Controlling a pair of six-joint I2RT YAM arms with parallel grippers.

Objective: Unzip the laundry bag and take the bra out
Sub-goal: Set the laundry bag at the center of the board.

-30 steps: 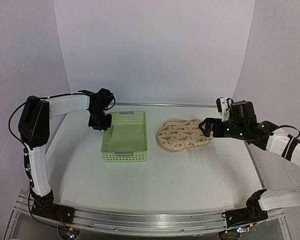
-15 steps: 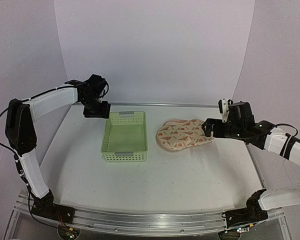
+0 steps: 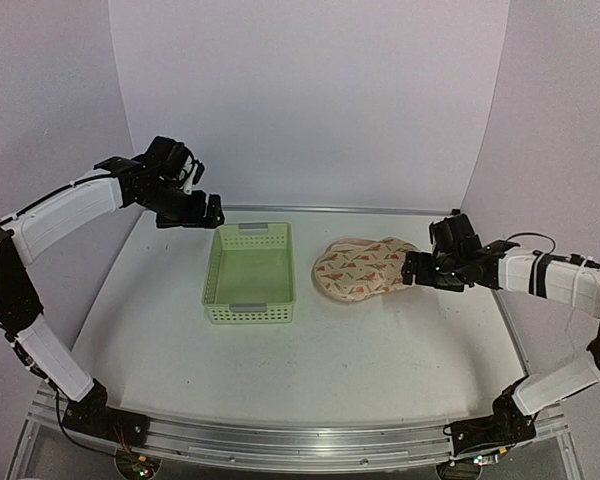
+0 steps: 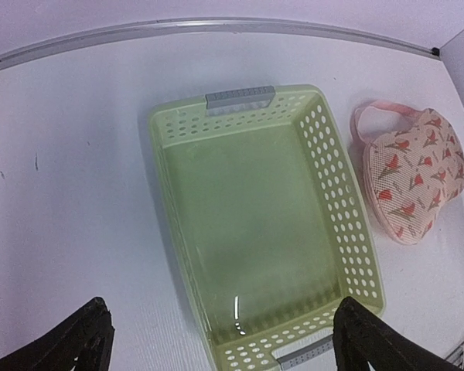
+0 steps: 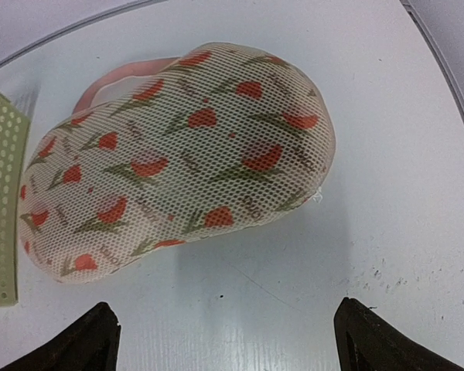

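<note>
White table point(image 3: 360, 350) — shut laundry bag point(image 3: 365, 268) lies beside a green basket point(image 3: 248, 309).

A light green plastic basket point(image 3: 212, 275) stands upright on the white table point(image 3: 310, 370), a little toward 10 o'clock from the table's middle in the top view. Its walls have rows of small holes. Each of its short ends, at 12 and 6 o'clock, carries a grey handle point(image 4: 240, 97). A metal rail point(image 3: 300, 440) runs along the table's 6 o'clock edge. A pale lilac backdrop point(image 3: 310, 100) stands at 12 o'clock.
</note>
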